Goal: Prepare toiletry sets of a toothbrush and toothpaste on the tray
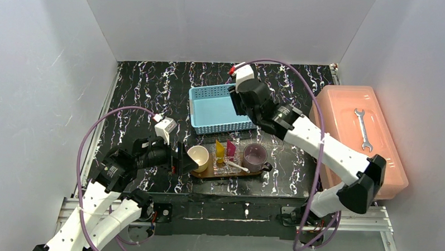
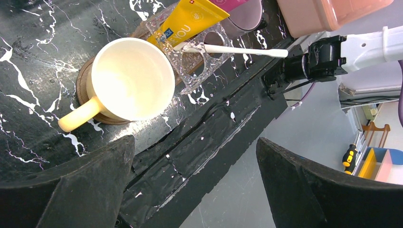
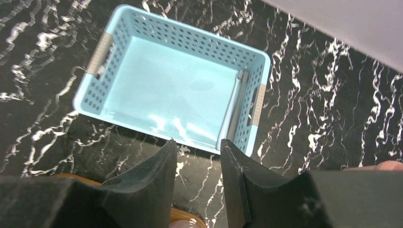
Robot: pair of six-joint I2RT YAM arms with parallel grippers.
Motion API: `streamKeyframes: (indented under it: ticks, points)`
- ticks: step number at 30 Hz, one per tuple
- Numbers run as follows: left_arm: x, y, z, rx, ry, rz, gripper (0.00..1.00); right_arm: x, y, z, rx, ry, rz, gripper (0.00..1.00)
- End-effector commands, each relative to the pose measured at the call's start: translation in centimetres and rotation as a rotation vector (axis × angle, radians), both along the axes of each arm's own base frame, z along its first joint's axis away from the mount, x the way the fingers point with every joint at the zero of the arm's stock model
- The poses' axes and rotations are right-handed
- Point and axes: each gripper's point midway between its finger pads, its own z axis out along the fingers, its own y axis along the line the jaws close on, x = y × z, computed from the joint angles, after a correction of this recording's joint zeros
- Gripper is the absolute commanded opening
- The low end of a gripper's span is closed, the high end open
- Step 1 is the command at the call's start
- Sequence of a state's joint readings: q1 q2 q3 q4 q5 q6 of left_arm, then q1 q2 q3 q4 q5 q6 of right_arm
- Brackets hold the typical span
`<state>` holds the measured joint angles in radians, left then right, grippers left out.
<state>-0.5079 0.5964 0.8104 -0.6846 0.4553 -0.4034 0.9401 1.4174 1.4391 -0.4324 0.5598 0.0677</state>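
Toothpaste (image 2: 190, 21): flat, glossy yellow tube

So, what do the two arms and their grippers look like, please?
The left arm and right arm have white shells with black joints. A purple cable loops along each. The left gripper and right gripper have thick matte black fingers.

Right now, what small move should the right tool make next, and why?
Probably lower the right tool into the blue basket toward the toothbrush lying along its wall. Its jaws are apart and empty, and it hovers by the basket's edge.
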Motion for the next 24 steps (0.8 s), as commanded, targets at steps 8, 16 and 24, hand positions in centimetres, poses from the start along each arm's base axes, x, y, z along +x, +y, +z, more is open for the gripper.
streamKeyframes:
  ticks: [8, 16, 24]
  points:
    - [-0.2, 0.0, 0.1, -0.005, -0.018, -0.012, 0.99, 6.2, -3.2, -5.0, 0.034, 0.241, -0.083, 0.51]
    - [-0.2, 0.0, 0.1, -0.006, -0.018, -0.018, 0.99, 9.1, -4.8, -8.8, 0.037, 0.335, -0.136, 0.55]
    - [-0.3, -0.1, 0.0, -0.007, -0.013, -0.025, 0.99, 11.2, -6.1, -12.0, 0.040, 0.393, -0.184, 0.59]
